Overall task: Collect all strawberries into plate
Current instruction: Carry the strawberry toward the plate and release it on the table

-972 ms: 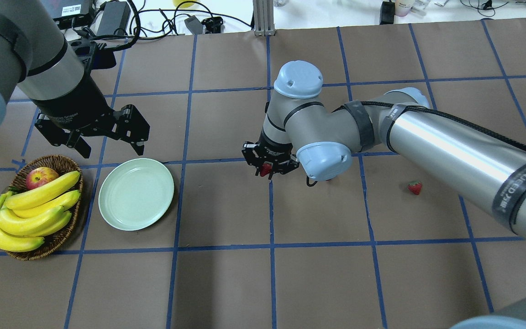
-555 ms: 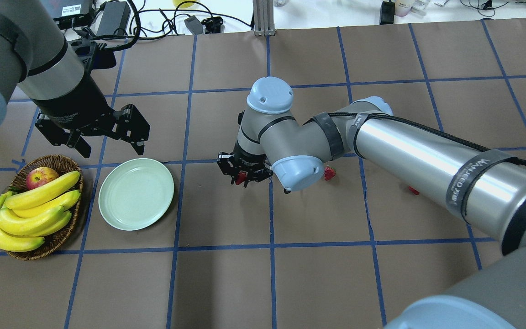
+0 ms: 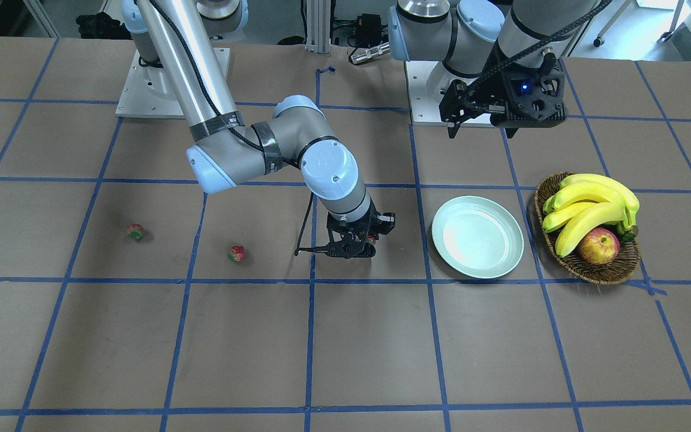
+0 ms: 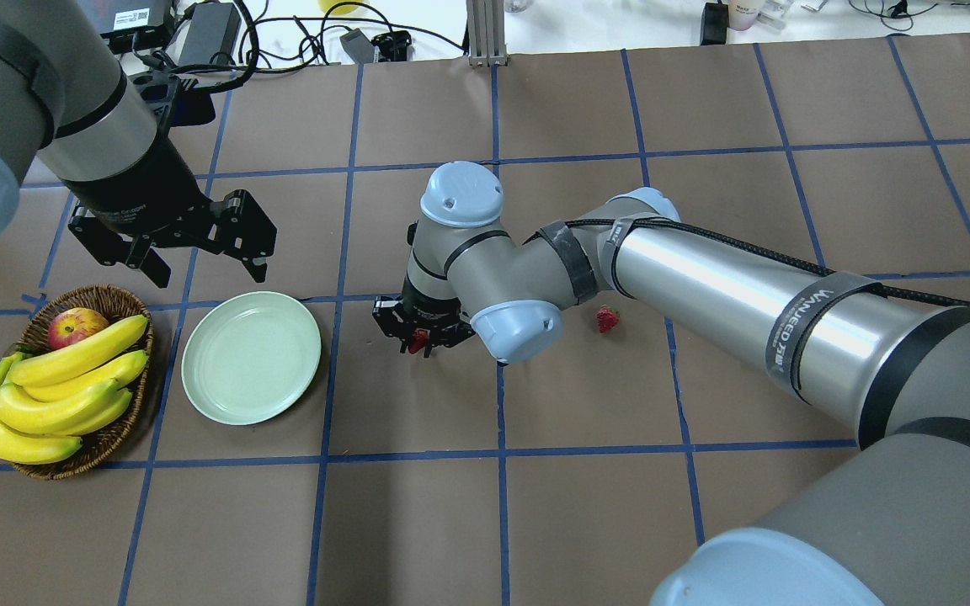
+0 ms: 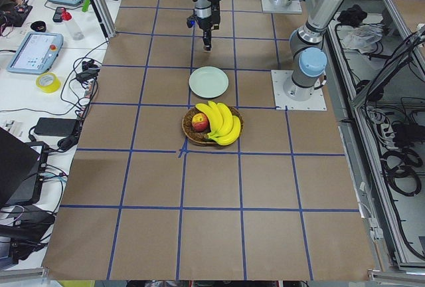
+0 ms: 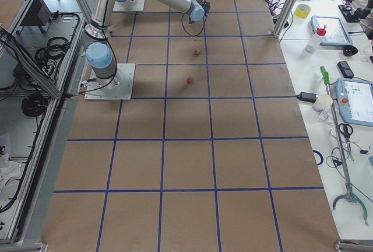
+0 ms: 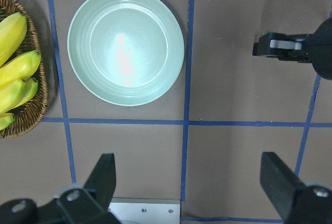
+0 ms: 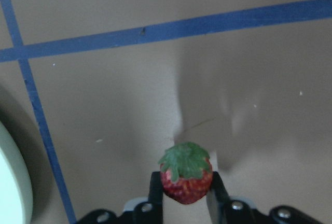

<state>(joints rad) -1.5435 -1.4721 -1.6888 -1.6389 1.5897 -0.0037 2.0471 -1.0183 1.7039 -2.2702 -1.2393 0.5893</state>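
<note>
Mint-white, the plate point(image 4: 251, 357) is found bare: one strawberry point(image 8: 185, 181) is pinched in the right gripper point(image 4: 419, 340) near it, seemingly aloft, a second strawberry point(image 3: 236, 254) and third strawberry point(image 3: 135, 232) are seen well apart from it, and the left gripper point(image 7: 189, 180) is spread wide.

The left claw point(image 7: 187, 164), spread wide, hangs near the plate point(image 7: 126, 45) lying beside the basket point(image 7: 37, 99).

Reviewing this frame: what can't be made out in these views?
Overhead: the far strawberry is hidden behind the right arm; the front-facing view shows it.
Front-facing: the held strawberry is mostly hidden by the right tool.
Right wrist: the plate is cut off by the left edge.
</note>
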